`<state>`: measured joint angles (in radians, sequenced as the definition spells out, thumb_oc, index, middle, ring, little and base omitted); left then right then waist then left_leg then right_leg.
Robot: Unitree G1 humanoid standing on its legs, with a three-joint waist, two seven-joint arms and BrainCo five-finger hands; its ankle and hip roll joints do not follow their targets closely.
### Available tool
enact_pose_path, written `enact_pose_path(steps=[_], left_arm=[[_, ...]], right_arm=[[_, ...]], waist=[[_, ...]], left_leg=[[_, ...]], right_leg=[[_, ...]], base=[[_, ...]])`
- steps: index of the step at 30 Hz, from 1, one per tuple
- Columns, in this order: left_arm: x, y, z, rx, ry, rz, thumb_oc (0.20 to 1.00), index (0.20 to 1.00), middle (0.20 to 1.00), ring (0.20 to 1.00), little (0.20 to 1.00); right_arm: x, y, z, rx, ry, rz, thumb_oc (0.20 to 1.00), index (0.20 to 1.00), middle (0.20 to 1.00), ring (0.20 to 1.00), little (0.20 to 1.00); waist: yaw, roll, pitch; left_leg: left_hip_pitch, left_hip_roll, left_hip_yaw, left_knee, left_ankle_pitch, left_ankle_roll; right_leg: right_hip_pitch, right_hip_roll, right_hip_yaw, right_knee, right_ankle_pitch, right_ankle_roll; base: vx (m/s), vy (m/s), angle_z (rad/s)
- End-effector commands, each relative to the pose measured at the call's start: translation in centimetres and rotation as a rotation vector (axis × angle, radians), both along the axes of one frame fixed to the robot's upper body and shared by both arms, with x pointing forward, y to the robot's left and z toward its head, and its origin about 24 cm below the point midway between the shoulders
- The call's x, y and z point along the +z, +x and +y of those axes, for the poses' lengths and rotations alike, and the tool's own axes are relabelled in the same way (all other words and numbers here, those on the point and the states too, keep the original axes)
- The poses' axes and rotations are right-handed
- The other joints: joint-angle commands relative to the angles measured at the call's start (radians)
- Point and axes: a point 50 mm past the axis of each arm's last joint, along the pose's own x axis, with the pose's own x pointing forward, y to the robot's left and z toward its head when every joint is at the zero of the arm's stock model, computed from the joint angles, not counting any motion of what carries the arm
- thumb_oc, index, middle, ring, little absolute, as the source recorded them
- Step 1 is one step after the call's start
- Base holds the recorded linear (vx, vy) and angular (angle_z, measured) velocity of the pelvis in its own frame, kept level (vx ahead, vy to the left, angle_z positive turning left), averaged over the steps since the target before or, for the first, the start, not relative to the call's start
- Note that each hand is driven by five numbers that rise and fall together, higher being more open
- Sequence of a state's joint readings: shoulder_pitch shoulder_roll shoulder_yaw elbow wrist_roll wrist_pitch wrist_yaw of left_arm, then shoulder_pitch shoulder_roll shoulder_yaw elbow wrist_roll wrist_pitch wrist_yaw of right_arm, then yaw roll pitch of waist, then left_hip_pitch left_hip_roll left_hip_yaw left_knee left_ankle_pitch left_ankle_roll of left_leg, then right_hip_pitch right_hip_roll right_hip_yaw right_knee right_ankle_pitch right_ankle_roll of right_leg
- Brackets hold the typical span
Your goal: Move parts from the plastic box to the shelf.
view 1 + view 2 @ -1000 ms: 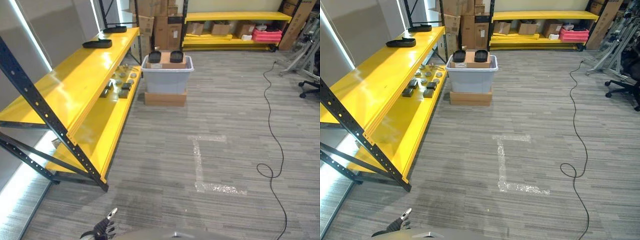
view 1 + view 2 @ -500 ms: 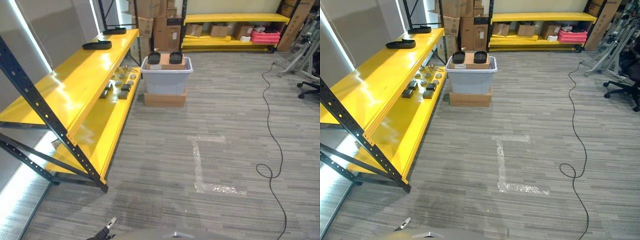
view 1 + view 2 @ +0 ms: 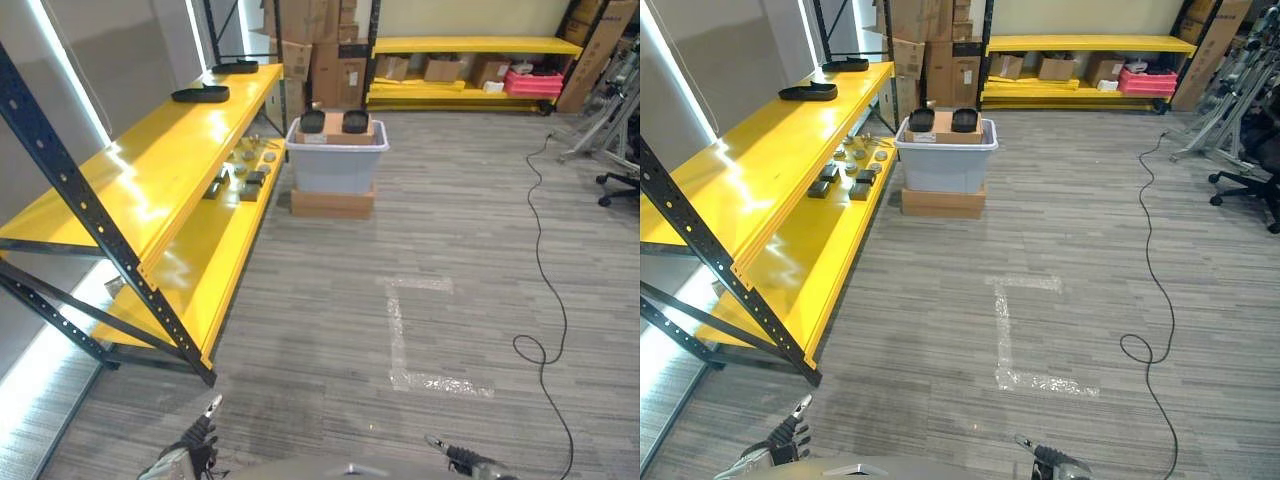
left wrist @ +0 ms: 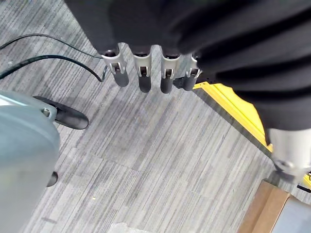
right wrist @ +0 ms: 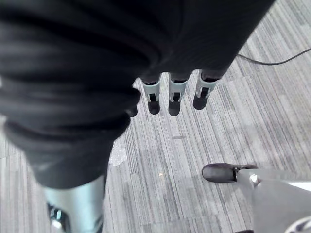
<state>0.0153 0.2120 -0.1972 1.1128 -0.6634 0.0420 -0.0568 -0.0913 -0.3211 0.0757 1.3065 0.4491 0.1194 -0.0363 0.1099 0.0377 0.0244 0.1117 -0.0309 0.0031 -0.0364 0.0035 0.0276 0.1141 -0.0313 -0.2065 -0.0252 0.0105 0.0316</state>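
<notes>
Yellow shelf (image 3: 150, 190): runs along the left; small parts (image 3: 243, 172) lie on its lower level, two black trays (image 3: 200, 94) on top.
Left robot hand (image 3: 192, 441): low at the near edge, over the floor (image 3: 330, 300), fingers (image 4: 142, 72) straight, holding nothing.
Plastic box (image 3: 336, 160): grey, well ahead beside the shelf's far end, on a flat cardboard box (image 3: 332, 202); two dark parts (image 3: 333, 121) sit at its top.
Right robot hand (image 3: 462, 458): low, near edge, fingers (image 5: 175, 94) straight, empty.

Left hand (image 4: 146, 73), right hand (image 5: 170, 92): silver fingers (image 4: 144, 77), dark tips, black ribbed covers.
</notes>
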Motion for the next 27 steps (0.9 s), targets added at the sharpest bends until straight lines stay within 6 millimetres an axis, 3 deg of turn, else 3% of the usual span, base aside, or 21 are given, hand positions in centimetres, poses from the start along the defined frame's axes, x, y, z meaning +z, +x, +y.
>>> enact_pose_path(steps=[1,4,5,7,8,11,14,17,20,22,23,24,27], left_arm=[[0.5,2.3,0.0,0.002,0.023,-0.048,1.000,1.000,1.000,1.000,1.000],[0.6,2.4,0.3,0.001,0.037,-0.046,1.000,1.000,1.000,1.000,1.000],[0.8,2.8,0.6,0.001,0.050,-0.058,1.000,1.000,1.000,1.000,1.000],[1.0,3.2,0.8,0.013,0.060,-0.071,1.000,1.000,1.000,1.000,1.000],[1.3,3.5,1.3,0.049,0.068,-0.084,1.000,1.000,1.000,1.000,1.000],[1.6,3.7,1.9,0.066,0.076,-0.102,1.000,1.000,1.000,1.000,1.000],[1.6,3.7,2.4,0.065,0.084,-0.106,1.000,1.000,1.000,1.000,1.000],[1.6,3.2,2.8,0.051,0.089,-0.105,1.000,1.000,1.000,1.000,1.000],[1.6,3.3,2.4,0.042,0.079,-0.112,1.000,1.000,1.000,1.000,1.000],[1.6,3.6,1.8,0.069,0.053,-0.118,1.000,1.000,1.000,1.000,1.000],[1.7,3.8,1.4,0.082,0.041,-0.122,1.000,1.000,1.000,1.000,1.000],[1.7,3.8,1.4,0.082,0.040,-0.122,1.000,1.000,1.000,1.000,1.000],[1.5,3.9,0.7,0.110,0.015,-0.133,1.000,1.000,1.000,1.000,1.000]], right_arm=[[-0.1,0.5,0.8,-0.055,0.009,0.023,1.000,1.000,1.000,1.000,1.000],[-0.1,1.4,1.8,-0.059,0.034,-0.031,1.000,1.000,1.000,1.000,1.000],[0.2,2.4,2.3,-0.050,0.055,-0.074,1.000,1.000,1.000,1.000,1.000],[0.4,3.1,2.9,-0.039,0.074,-0.110,1.000,1.000,1.000,1.000,1.000],[0.9,4.1,3.7,0.006,0.099,-0.150,1.000,1.000,1.000,1.000,1.000],[1.4,5.0,4.4,0.056,0.117,-0.185,1.000,1.000,1.000,1.000,1.000],[1.6,5.2,4.3,0.069,0.134,-0.200,1.000,1.000,1.000,1.000,1.000],[1.5,5.0,4.4,0.077,0.154,-0.194,1.000,1.000,1.000,1.000,1.000],[1.6,4.8,3.9,0.085,0.150,-0.178,1.000,1.000,1.000,1.000,1.000],[1.6,4.7,3.5,0.096,0.131,-0.160,1.000,1.000,1.000,1.000,1.000],[1.7,4.8,3.5,0.099,0.125,-0.160,1.000,1.000,1.000,1.000,1.000],[1.7,4.8,3.5,0.099,0.125,-0.160,1.000,1.000,1.000,1.000,1.000],[1.9,5.3,3.4,0.132,0.108,-0.161,1.000,1.000,1.000,1.000,1.000]], waist=[[0.032,-0.051,0.018],[0.006,-0.056,0.036],[-0.015,-0.053,0.063],[-0.031,-0.046,0.094],[-0.040,-0.044,0.129],[-0.048,-0.078,0.150],[-0.061,-0.117,0.156],[-0.068,-0.125,0.157],[-0.070,-0.121,0.140],[-0.074,-0.115,0.121],[-0.073,-0.112,0.113],[-0.074,-0.111,0.114],[-0.074,-0.110,0.100]], left_leg=[[-0.021,-0.033,0.013,0.035,-0.052,0.008],[-0.036,-0.047,0.013,0.059,-0.068,0.043],[-0.048,-0.063,0.011,0.079,-0.080,0.073],[-0.073,-0.068,0.013,0.116,-0.088,0.095],[-0.097,-0.075,0.020,0.161,-0.104,0.110],[-0.107,-0.108,0.015,0.203,-0.135,0.104],[-0.089,-0.144,-0.019,0.235,-0.179,0.091],[-0.049,-0.142,-0.040,0.259,-0.230,0.097],[-0.031,-0.118,-0.049,0.269,-0.241,0.086],[-0.006,-0.079,-0.038,0.284,-0.251,0.059],[0.003,-0.042,-0.030,0.306,-0.226,0.035],[0.004,-0.041,-0.031,0.306,-0.226,0.034],[-0.028,0.028,-0.006,0.417,-0.116,-0.017]], right_leg=[[-0.011,-0.085,0.059,-0.013,0.053,0.089],[-0.074,-0.097,0.093,0.128,0.027,0.091],[-0.173,-0.108,0.103,0.282,0.053,0.107],[-0.292,-0.105,0.113,0.461,0.099,0.121],[-0.398,-0.109,0.102,0.556,0.158,0.126],[-0.407,-0.118,0.071,0.391,0.218,0.151],[-0.391,-0.132,0.076,0.122,0.255,0.170],[-0.393,-0.141,0.098,0.044,0.310,0.177],[-0.355,-0.133,0.095,0.043,0.237,0.156],[-0.310,-0.117,0.097,0.087,0.173,0.124],[-0.287,-0.103,0.091,0.121,0.147,0.102],[-0.286,-0.102,0.091,0.121,0.147,0.102],[-0.239,-0.067,0.066,0.119,0.096,0.053]], base=[[0.03,0.079,-0.02],[0.02,0.137,-0.11],[-0.05,0.142,-0.34],[-0.05,0.119,-0.43],[0.02,0.020,-0.27],[0.19,-0.145,-0.37],[0.36,-0.228,-0.32],[0.53,-0.266,0.10],[0.45,-0.206,0.23],[0.57,-0.256,0.35],[0.36,-0.185,0.32],[0.38,-0.215,0.26],[0.27,-0.187,0.24]])
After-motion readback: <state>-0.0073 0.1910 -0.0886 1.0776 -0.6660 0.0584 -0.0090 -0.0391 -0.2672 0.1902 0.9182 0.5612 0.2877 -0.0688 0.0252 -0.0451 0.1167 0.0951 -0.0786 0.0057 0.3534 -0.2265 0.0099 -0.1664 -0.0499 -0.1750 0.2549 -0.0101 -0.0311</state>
